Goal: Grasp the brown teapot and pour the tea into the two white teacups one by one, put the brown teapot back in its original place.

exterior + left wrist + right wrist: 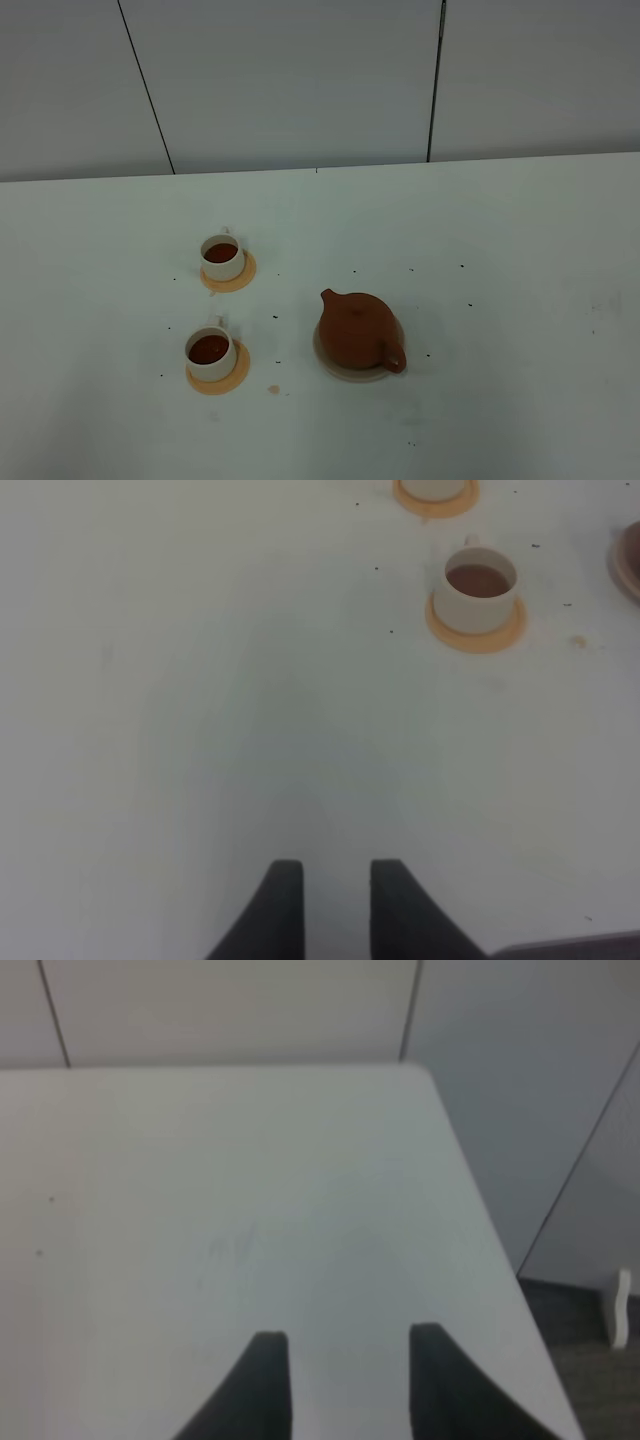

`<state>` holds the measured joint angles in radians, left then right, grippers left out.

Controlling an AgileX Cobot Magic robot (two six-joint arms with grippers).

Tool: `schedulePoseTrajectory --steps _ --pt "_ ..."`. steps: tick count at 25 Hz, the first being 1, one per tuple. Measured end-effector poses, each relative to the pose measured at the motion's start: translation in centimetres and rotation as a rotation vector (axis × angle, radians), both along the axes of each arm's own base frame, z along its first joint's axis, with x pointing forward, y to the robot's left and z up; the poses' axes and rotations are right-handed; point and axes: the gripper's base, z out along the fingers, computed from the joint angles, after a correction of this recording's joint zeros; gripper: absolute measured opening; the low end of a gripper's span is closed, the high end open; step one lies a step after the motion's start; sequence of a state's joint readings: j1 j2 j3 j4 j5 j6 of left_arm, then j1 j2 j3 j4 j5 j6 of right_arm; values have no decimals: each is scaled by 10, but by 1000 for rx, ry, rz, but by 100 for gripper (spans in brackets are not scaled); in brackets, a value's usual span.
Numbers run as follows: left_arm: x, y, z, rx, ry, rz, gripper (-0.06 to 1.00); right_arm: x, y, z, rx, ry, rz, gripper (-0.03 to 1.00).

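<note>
On the white table (500,230), just right of centre and toward six o'clock in the high view, the brown teapot (357,330) sits squarely on its round beige disc (322,352), spout aimed at about ten o'clock, loop handle at about four. At nine o'clock from the pot stand the two white teacups, the far cup (222,257) and the near cup (210,354), each on a small orange coaster (238,375), and both show dark reddish tea inside. Judging by that, the pouring looks done and the pot is already home, so the task seems at its tail end; any next move would call only for keeping both arms clear of the crockery, with no fresh grasp needed.

Neither arm shows in the high view. The left gripper (335,890) hangs over bare table with its jaws parted by a narrow gap, empty; from its wrist camera the near cup (480,585) lies well ahead, around one o'clock of the fingertips, and a sliver of the disc's edge (628,565) shows farther off at two o'clock. The right gripper (348,1365) is spread wider, holding nothing, over the table's near right part; no teapot or cup appears in its view, so the pot lies well apart from those jaws
</note>
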<state>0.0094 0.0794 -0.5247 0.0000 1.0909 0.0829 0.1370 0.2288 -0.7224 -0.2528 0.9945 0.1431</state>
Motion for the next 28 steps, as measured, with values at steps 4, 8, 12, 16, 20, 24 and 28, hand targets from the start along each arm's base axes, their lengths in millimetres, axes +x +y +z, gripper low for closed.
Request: schedulePoseTrajectory --steps 4,8,12,16,20,24,28 --pt "0 0 0 0 0 0 23 -27 -1 -32 126 -49 -13 28" --pt "0 0 0 0 0 0 23 -32 4 -52 193 42 17 28" --pt "0 0 0 0 0 0 23 -26 9 -61 194 61 62 28" --pt "0 0 0 0 0 0 23 -21 12 -71 165 88 101 28" --pt "0 0 0 0 0 0 23 -20 13 -72 152 94 112 28" --pt "0 0 0 0 0 0 23 -21 17 -72 150 93 88 28" --pt "0 0 0 0 0 0 23 -21 17 -72 145 86 -11 28"
